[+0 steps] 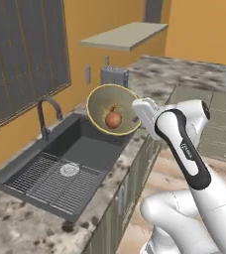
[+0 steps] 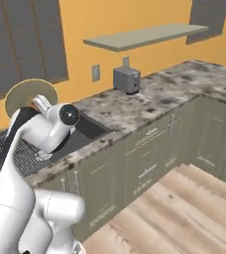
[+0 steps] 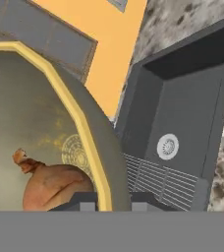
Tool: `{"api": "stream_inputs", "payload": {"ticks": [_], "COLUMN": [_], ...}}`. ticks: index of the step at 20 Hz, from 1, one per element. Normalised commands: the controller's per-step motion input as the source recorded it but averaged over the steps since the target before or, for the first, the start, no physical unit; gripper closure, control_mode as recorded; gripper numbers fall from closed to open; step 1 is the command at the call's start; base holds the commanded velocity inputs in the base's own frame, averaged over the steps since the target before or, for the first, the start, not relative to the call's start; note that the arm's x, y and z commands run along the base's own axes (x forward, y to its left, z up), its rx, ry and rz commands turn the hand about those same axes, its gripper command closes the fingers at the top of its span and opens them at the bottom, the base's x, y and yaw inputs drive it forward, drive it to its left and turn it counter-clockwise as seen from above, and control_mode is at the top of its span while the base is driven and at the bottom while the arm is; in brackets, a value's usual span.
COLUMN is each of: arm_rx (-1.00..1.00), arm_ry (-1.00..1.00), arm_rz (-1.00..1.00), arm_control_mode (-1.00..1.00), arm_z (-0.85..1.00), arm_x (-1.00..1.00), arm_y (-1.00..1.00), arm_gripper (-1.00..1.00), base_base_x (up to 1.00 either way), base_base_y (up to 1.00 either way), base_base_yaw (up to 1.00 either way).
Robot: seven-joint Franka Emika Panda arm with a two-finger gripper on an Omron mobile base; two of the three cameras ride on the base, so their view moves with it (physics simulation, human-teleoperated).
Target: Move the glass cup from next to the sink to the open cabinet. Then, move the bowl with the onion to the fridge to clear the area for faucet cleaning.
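Observation:
A grey bowl [image 1: 105, 101] with a yellow rim hangs tipped on its side in the air above the right end of the sink [image 1: 80, 144], its opening facing the left base camera. A brown onion [image 1: 113, 119] rests against its lower wall. My gripper [image 1: 137, 113] is shut on the bowl's right rim. In the hand view the rim [image 3: 92, 157] runs down between my fingertips [image 3: 83, 202], the gripper [image 3: 111, 203] pinching it, with the onion [image 3: 55, 187] inside on the left. From the right base view I see the bowl's open inside behind my wrist.
A dark faucet [image 1: 46, 115] stands behind the sink, whose floor holds a wire grid [image 1: 55, 178] and a drain [image 3: 167, 146]. A toaster [image 2: 126, 79] sits on the speckled counter [image 2: 174, 89] under a wall shelf [image 2: 144, 35]. Cabinet fronts [image 2: 149, 149] and wood floor lie to the right.

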Motion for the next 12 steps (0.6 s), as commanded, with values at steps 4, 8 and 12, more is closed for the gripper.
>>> {"api": "stream_inputs", "payload": {"ticks": [4,8,12], "arm_rx": [0.00,0.00,0.00], "arm_ry": [0.00,0.00,0.00], "arm_rz": [0.00,0.00,0.00], "arm_control_mode": [1.00,1.00,1.00], "arm_z": [0.00,0.00,0.00], "arm_x": [0.00,0.00,0.00], "arm_y": [0.00,0.00,0.00], "arm_gripper": [1.00,1.00,1.00], "base_base_x": [-0.04,-0.03,-0.01], "base_base_y": [-0.09,-0.22,-0.34], "base_base_yaw": [-0.99,-0.95,-0.92]}}
